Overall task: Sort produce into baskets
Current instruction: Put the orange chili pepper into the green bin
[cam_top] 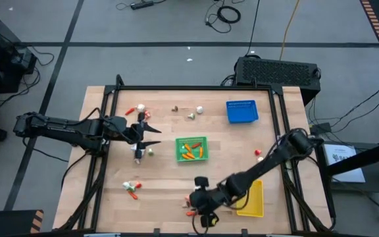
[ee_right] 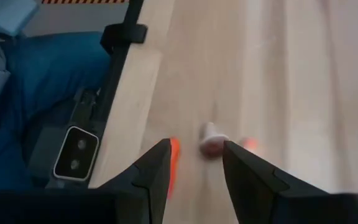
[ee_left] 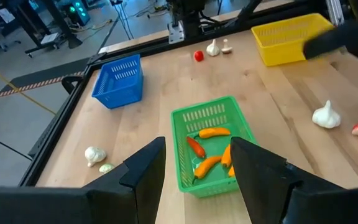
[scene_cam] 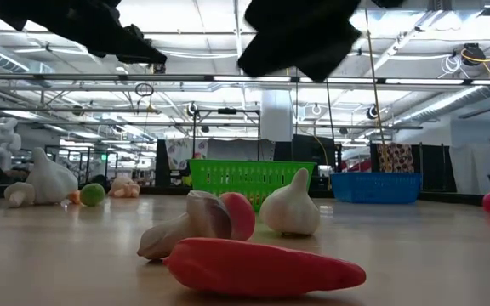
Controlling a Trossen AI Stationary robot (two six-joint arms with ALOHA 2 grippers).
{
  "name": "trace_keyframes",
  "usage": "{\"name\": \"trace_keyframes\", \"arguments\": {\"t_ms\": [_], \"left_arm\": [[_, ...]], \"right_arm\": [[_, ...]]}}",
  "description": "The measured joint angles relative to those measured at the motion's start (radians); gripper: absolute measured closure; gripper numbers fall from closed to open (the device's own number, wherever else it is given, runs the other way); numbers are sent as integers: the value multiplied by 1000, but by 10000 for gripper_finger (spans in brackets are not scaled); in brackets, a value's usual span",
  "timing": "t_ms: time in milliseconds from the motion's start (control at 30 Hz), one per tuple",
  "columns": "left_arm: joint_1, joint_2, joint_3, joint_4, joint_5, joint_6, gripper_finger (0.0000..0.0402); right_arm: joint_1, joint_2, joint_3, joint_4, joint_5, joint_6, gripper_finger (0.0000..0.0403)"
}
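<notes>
Nearest the low camera, a red pepper point(scene_cam: 266, 268) is seen lying on the table point(cam_top: 163, 174), with a mushroom point(scene_cam: 196, 223) and a garlic bulb point(scene_cam: 291, 206) just behind it. Above this cluster, at the table's near edge, the right gripper point(cam_top: 202, 212) is held with its fingers parted and empty; a pale piece and orange bits are framed between them in its wrist view, blurred.

The left gripper point(cam_top: 151, 136) is stationed just left of the green basket point(cam_top: 191, 149), fingers apart with nothing between them.

Progress is judged early. Several orange and red peppers point(ee_left: 207, 151) are already collected in the green basket. The blue basket point(cam_top: 242, 110) at the far right appears empty, and nothing can be made out in the yellow basket point(cam_top: 252, 200), which is partly covered by the right arm.

Much remains loose on the table: pieces near the far edge, a few beside the left gripper, a small group at the near left point(cam_top: 132, 188), red bits right of centre point(cam_top: 258, 153), and the cluster under the right gripper. Most of the sorting is therefore judged still to be done.
</notes>
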Motion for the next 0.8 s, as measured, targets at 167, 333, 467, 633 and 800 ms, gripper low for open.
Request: {"name": "trace_keyframes", "arguments": {"t_ms": [167, 333, 467, 633, 800], "left_arm": [[-1, 0, 0, 12, 0, -7, 212], [-1, 0, 0, 13, 0, -7, 212], [-1, 0, 0, 14, 0, -7, 212], [-1, 0, 0, 15, 0, -7, 212], [-1, 0, 0, 14, 0, -7, 212]], "right_arm": [[43, 60, -1, 24, 34, 78, 266], [81, 73, -1, 24, 79, 145, 266], [101, 73, -1, 26, 129, 129, 266], [106, 93, 1, 35, 165, 117, 266], [106, 151, -1, 78, 116, 140, 266]]}}
